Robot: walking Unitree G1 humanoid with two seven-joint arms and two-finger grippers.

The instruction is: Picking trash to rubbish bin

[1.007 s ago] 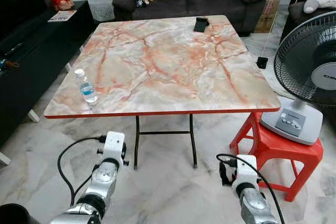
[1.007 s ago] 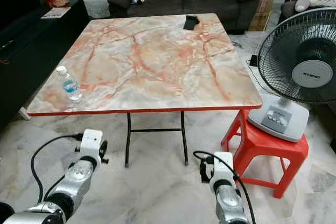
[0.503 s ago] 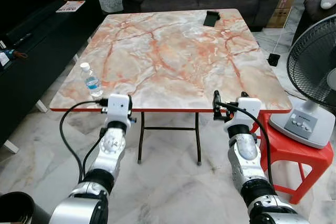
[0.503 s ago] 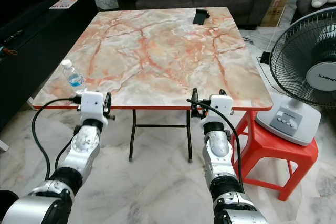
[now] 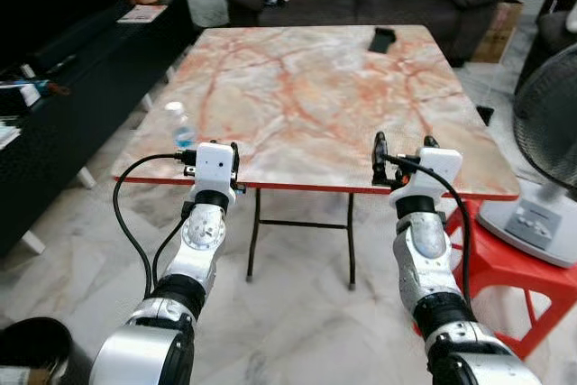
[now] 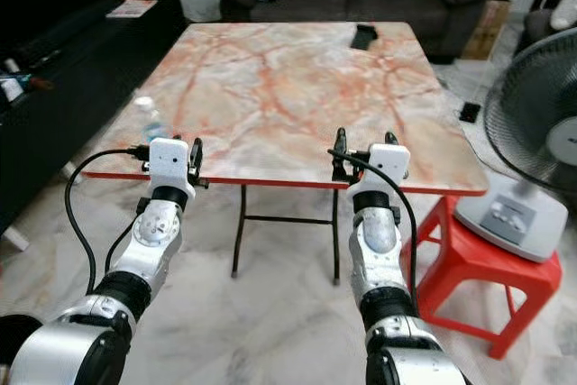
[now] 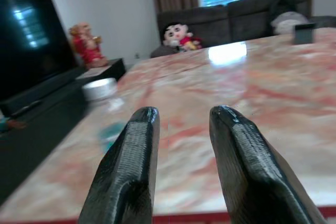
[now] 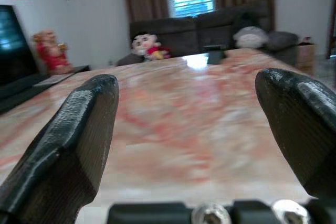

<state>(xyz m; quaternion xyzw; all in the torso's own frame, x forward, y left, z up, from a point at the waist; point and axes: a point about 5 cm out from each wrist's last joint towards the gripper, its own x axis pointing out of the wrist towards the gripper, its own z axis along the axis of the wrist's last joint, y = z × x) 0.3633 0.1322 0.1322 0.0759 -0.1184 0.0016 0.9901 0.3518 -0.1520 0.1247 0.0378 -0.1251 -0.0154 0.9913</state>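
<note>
Left gripper [image 7: 181,129], fingers slightly apart, hovers at the table [image 5: 343,87] edge beside the bottle [image 5: 181,126] (light, top-heavy); right gripper [image 8: 191,124] gapes wide. Clumsy reaching could topple it.

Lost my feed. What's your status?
Both end effectors open, empty, raised at the table's near edge. Bottle upright by left end effector, not grasped. Right end effector idle. Nothing blocking.

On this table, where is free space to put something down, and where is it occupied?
The table is bare between the water bottle at its near left edge and the black object at the far right. Both the left gripper and right gripper hover at the near edge.
</note>
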